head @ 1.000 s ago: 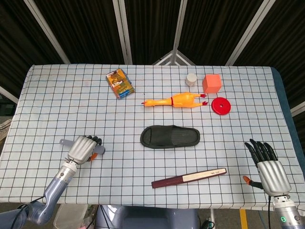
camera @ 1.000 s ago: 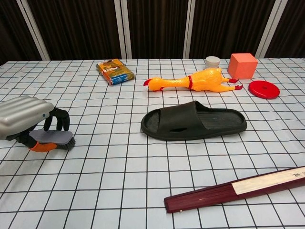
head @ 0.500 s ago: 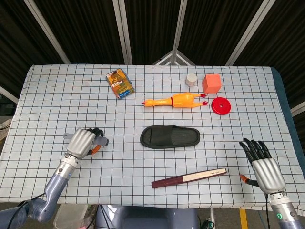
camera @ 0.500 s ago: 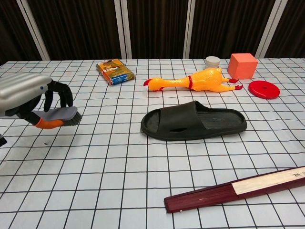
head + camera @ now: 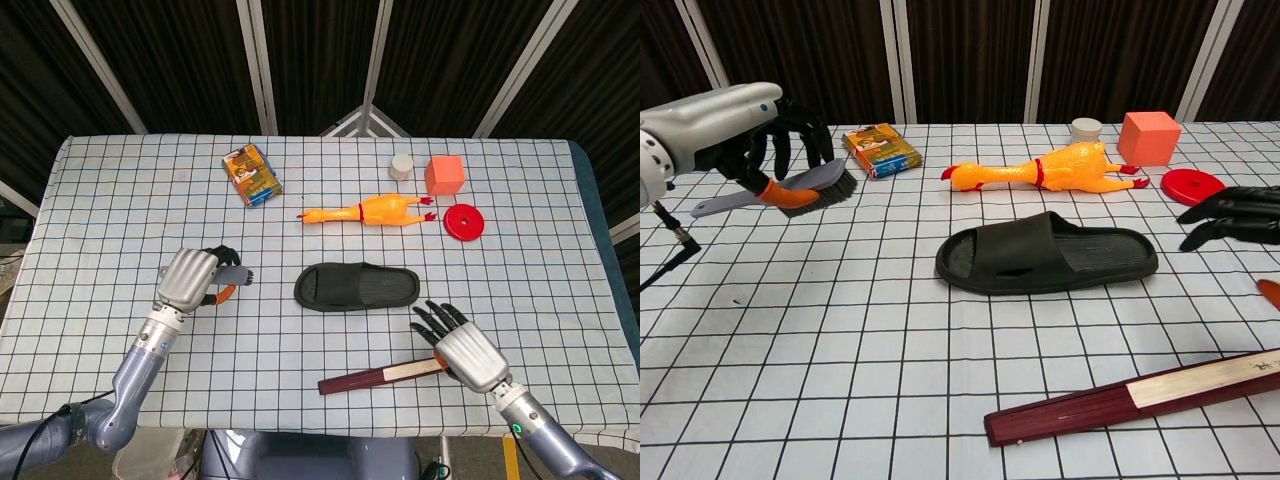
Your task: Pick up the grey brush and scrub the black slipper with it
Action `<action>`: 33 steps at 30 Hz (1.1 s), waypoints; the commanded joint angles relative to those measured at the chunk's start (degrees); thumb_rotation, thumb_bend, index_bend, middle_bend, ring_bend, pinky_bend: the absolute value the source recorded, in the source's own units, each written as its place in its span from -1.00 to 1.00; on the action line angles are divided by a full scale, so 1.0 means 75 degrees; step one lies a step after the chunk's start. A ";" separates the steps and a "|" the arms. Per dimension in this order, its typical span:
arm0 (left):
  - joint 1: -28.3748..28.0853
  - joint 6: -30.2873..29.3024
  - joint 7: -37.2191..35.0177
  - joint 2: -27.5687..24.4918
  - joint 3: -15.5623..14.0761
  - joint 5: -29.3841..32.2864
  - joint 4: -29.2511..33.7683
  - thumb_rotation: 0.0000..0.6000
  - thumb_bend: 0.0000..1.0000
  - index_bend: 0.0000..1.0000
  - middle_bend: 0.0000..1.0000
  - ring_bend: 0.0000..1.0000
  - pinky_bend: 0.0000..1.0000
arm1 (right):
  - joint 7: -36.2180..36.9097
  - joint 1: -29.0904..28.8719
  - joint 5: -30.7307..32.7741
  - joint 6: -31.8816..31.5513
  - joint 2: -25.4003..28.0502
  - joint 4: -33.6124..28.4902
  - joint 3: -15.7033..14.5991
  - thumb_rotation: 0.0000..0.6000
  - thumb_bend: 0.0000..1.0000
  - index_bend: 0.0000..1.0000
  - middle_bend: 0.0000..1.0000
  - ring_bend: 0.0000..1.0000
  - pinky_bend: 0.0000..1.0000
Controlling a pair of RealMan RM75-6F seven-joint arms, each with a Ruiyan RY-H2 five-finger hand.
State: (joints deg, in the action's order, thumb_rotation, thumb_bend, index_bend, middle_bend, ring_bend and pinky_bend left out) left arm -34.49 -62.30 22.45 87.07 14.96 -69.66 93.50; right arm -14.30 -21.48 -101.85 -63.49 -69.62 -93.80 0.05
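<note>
My left hand (image 5: 190,279) (image 5: 735,130) grips the grey brush (image 5: 790,187) (image 5: 230,276), lifted clear of the table, bristles pointing right toward the slipper. The black slipper (image 5: 357,286) (image 5: 1048,253) lies flat at the table's middle, toe end on the left, a short gap right of the brush. My right hand (image 5: 458,346) (image 5: 1235,215) hovers open with fingers spread just right of and below the slipper's heel end, above the folded fan.
A dark red folded fan (image 5: 395,372) (image 5: 1140,395) lies near the front edge. Behind the slipper lie a rubber chicken (image 5: 365,211), a red disc (image 5: 463,221), an orange cube (image 5: 445,174), a small white jar (image 5: 401,165) and a colourful packet (image 5: 251,176).
My left hand has lifted the brush off the cloth and carried it right, toward the slipper. My right hand has swung in from the table's right edge to beside the slipper's heel.
</note>
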 commanded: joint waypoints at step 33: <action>-0.1857 0.0868 0.0945 0.1270 0.0516 0.2233 -0.0617 1.00 -0.10 0.29 0.33 0.12 0.36 | 0.1123 -0.2255 0.0622 0.1492 -0.2424 0.2705 0.0525 1.00 0.51 -0.62 -0.76 -0.84 -0.66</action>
State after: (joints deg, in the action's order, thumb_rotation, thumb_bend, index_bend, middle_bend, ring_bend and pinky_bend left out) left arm -48.32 -55.79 29.49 96.48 18.86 -52.87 88.96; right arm -6.79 -38.41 -96.75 -51.36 -87.83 -74.28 4.48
